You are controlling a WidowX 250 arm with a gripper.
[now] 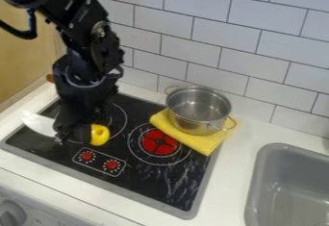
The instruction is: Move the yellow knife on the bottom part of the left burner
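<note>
The fingers (pixel 61 129) were pinched around the yellow knife (pixel 99 135), its blade (pixel 38 123) sticking out one side, at the lower part of the left burner (pixel 117 117). I judged this the placing step; next I needed to settle it there and release gently.

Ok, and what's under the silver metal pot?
The pot sits on a yellow cloth that overlaps the black cooktop's edge and sticks out toward the camera. Whatever lies beneath the cloth is covered and can't be seen.

Black arm (pixel 85 20) in from the upper left — wrist (pixel 83 73) below, angled steeply down.
</note>
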